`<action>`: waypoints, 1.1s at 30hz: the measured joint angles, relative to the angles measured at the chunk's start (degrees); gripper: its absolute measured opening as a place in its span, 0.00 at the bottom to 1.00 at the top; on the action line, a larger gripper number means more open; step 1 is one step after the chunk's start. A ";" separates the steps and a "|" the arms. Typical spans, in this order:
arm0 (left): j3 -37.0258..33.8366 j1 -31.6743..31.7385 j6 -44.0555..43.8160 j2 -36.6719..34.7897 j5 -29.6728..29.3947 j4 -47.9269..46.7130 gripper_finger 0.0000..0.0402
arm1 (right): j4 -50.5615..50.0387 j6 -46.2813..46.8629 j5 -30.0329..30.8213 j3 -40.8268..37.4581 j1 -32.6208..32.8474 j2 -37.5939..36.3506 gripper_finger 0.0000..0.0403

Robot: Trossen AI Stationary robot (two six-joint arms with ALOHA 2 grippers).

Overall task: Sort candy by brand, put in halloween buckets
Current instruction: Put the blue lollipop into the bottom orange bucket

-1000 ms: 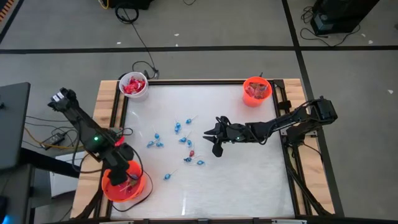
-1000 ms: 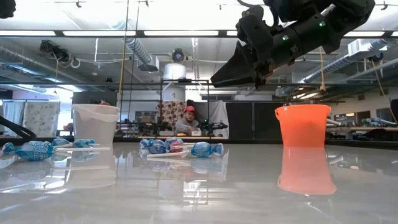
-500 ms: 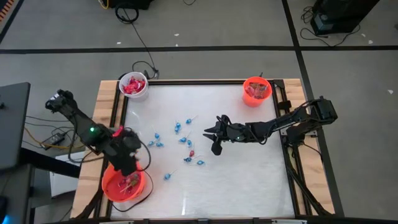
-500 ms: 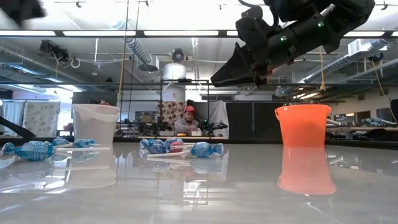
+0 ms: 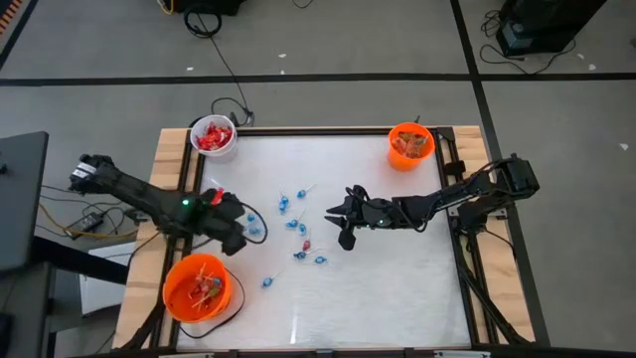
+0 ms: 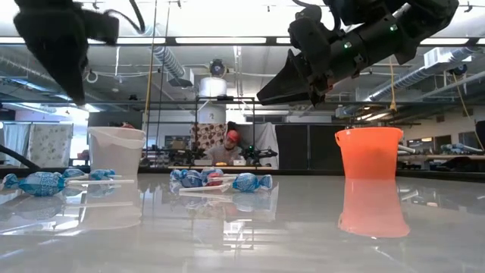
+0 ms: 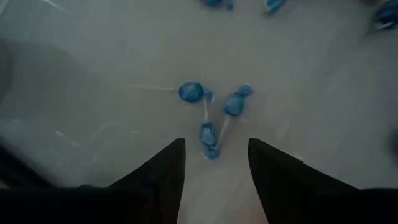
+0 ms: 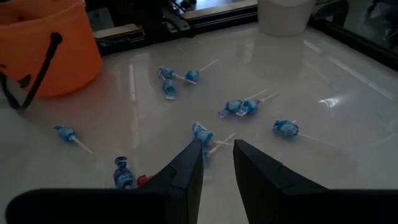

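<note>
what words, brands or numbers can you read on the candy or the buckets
None can be read.
Blue candy wrappers: any print is too blurred to read.
Large orange bucket: only part of a black painted face, no words.
White bucket and small orange bucket: no lettering shows.

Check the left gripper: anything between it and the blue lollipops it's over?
Nothing visible. The left gripper is open, empty, above a cluster of three blue lollipops on bare table. The large orange bucket sits nearby, path clear. The right gripper hovers mid-table, apart.
</note>
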 joint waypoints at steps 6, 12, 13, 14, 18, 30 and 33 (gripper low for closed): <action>-8.82 2.51 7.04 -0.02 0.64 13.72 0.45 | 0.01 -0.13 0.42 0.00 -0.05 0.00 0.25; -16.22 5.96 4.06 -0.04 1.05 20.64 0.45 | -0.01 -0.15 0.41 0.00 -0.09 0.00 0.25; -17.47 6.62 3.61 -0.04 1.32 21.54 0.45 | -0.03 -0.26 0.39 0.00 -0.09 0.00 0.25; -18.68 7.26 3.22 0.01 1.99 22.40 0.45 | -0.13 -0.42 0.41 0.00 -0.09 0.00 0.25; -22.82 8.51 4.15 0.09 5.48 28.84 0.45 | -0.34 -0.55 0.42 0.00 -0.09 0.00 0.25; -29.28 8.49 2.21 -0.19 6.04 35.03 0.43 | -2.30 -0.55 0.42 -0.02 -0.09 0.00 0.25; -29.95 8.45 2.19 -0.26 5.26 35.19 0.37 | -2.68 -0.57 0.42 -0.02 -0.09 0.00 0.25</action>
